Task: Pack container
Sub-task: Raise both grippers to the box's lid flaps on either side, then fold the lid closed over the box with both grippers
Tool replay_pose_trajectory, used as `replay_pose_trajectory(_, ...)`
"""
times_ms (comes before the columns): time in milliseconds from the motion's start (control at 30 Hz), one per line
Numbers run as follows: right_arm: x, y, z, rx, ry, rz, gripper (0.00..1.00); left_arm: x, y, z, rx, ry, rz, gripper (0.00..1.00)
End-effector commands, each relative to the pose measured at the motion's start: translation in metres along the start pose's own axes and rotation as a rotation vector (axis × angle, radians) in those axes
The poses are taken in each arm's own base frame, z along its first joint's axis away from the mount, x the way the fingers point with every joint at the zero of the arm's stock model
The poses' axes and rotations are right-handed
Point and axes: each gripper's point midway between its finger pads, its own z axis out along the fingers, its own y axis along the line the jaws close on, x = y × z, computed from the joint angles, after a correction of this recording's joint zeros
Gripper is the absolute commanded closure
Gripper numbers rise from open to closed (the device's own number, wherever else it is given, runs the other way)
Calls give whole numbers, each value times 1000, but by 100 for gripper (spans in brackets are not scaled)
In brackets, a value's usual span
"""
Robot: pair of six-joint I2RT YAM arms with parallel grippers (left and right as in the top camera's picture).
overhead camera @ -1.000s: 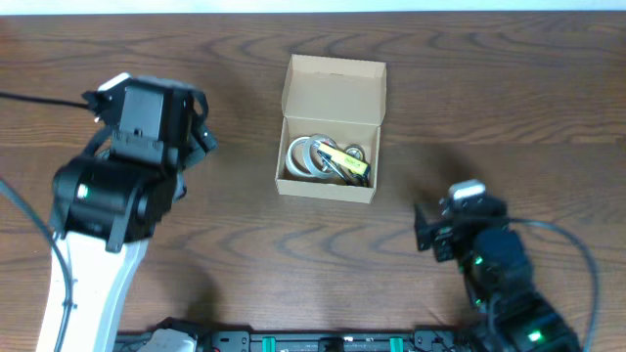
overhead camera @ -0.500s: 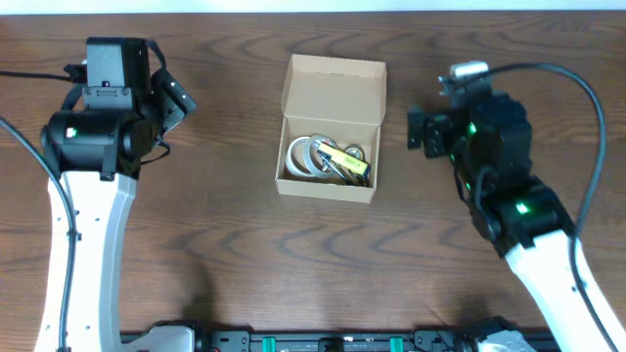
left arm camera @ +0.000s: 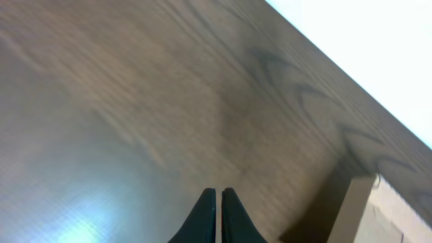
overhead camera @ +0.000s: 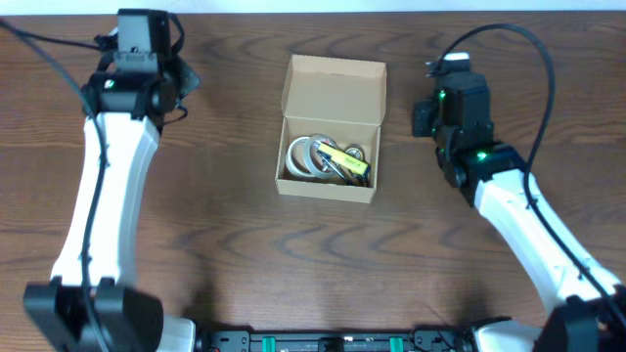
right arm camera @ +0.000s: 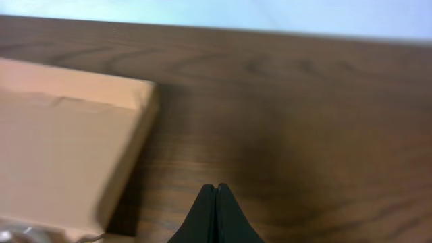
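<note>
The container [overhead camera: 331, 127] is a light-tan cardboard box at the middle of the table, its flap lid [overhead camera: 334, 90] folded back toward the far side. Inside lie tape rolls [overhead camera: 308, 156] and a yellow item [overhead camera: 347, 162]. My left gripper [left arm camera: 218, 193] is shut on nothing, over bare wood to the left of the box; a corner of the container [left arm camera: 361, 209] shows at the lower right of its view. My right gripper [right arm camera: 215, 187] is also shut and empty, to the right of the box, with the container's lid [right arm camera: 61, 148] at its left.
The left arm [overhead camera: 108, 166] reaches along the table's left side and the right arm [overhead camera: 518, 215] along the right side. The table's far edge [overhead camera: 313, 10] lies close behind the box and both wrists. Black cables [overhead camera: 533, 88] trail from the arms.
Both arms have swung from the near side toward the far side of the table, flanking the box. Both grippers have gone from open to shut.
</note>
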Motion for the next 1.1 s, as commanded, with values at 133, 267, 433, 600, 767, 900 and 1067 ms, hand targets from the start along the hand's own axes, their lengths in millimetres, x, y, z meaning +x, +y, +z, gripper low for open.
replay_pose_trajectory(133, 14, -28, 29, -93, 81, 276, 99, 32, -29, 74, 96, 163, 1, 94)
replay_pose_trajectory(267, 30, -33, 45, -172, 139, 328, 99, 56, -46, 109, 192, 279, -14, 94)
replay_pose_trajectory(433, 57, -27, 70, -250, 222, 396, 99, 84, -63, 143, 305, 414, -69, 94)
replay_pose_trajectory(600, 81, -6, 96, -364, 285, 483, 99, 104, -75, 158, 383, 510, -111, 94)
replay_pose_trajectory(767, 99, 11, 117, -457, 322, 576, 99, 116, -80, 168, 412, 565, -147, 94)
replay_pose_trajectory(900, 102, 26, 129, -561, 316, 657, 99, 121, -99, 172, 519, 622, -207, 94)
replay_pose_trajectory(1067, 99, 37, 137, -616, 297, 713, 99, 133, -106, 177, 553, 676, -229, 94)
